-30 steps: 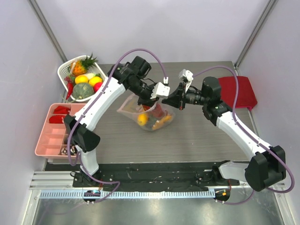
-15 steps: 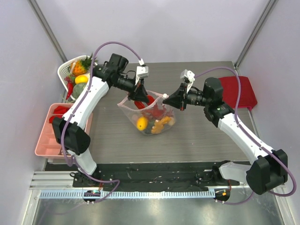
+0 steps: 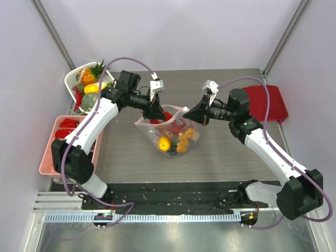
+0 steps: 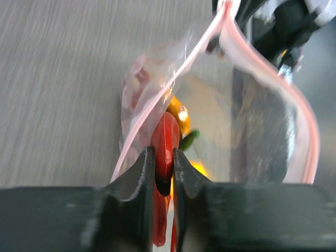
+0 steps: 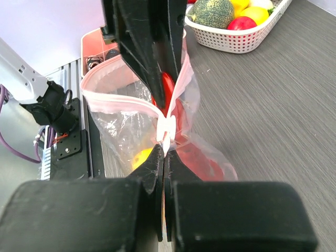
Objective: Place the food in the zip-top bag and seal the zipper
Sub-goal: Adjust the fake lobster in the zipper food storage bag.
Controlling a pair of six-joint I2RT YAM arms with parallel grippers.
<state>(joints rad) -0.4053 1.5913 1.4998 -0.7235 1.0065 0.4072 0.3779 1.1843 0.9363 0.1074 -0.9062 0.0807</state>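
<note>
1. Top external view: The zip-top bag (image 3: 173, 137) stands on the counter (image 3: 231, 152) between the two arms, mouth up, with yellow-orange pieces at its bottom. The left gripper (image 3: 156, 111) is at the middle of the mouth and the right gripper (image 3: 195, 115) is at the right end. Both arms reach inward and face each other. The long axis of the mouth runs from the right gripper past the left one.
2. Left wrist view: The red lobster (image 4: 164, 139) lies between the jaws, directly ahead, with its long axis pointing down into the bag. The jaws stand narrowly apart on either side of it. Whether they clamp it or merely flank it cannot be determined. The zipper (image 4: 262, 68) gapes open beyond.
3. Right wrist view: The right jaws are clenched on the zipper strip at the end of the mouth, holding the mouth up. The left arm is the nearer arm to the lobster. The coming move likely depends on the lobster passing straight down, clear of the strip.
</note>
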